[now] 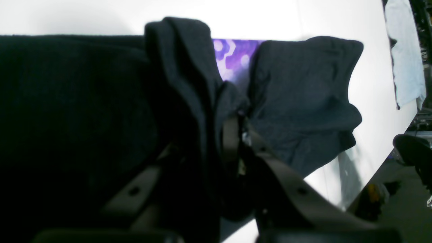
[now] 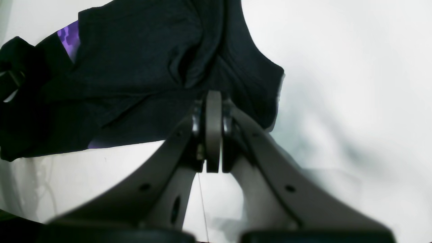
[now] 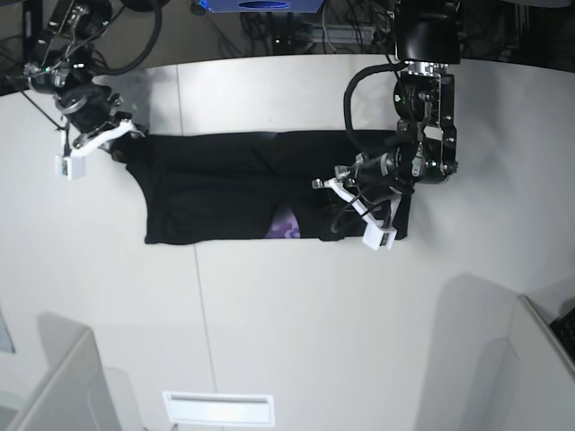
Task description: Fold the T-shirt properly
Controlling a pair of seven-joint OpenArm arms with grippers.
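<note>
Black T-shirt [image 3: 225,184] lies stretched between both pincers, left [image 1: 233,135] and right [image 2: 213,111], each pinching its cloth.

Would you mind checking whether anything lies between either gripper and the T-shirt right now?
Nothing visible does. The left gripper is shut on a bunched fold of the T-shirt, and the right gripper is pinched on its edge at the other end, above the white table.

T-shirt [image 3: 216,184]: matt black knit cloth w/ purple print. Table [image 3: 296,323]: smooth white, slight sheen. Right gripper [image 2: 213,101]: black matt plastic.
</note>
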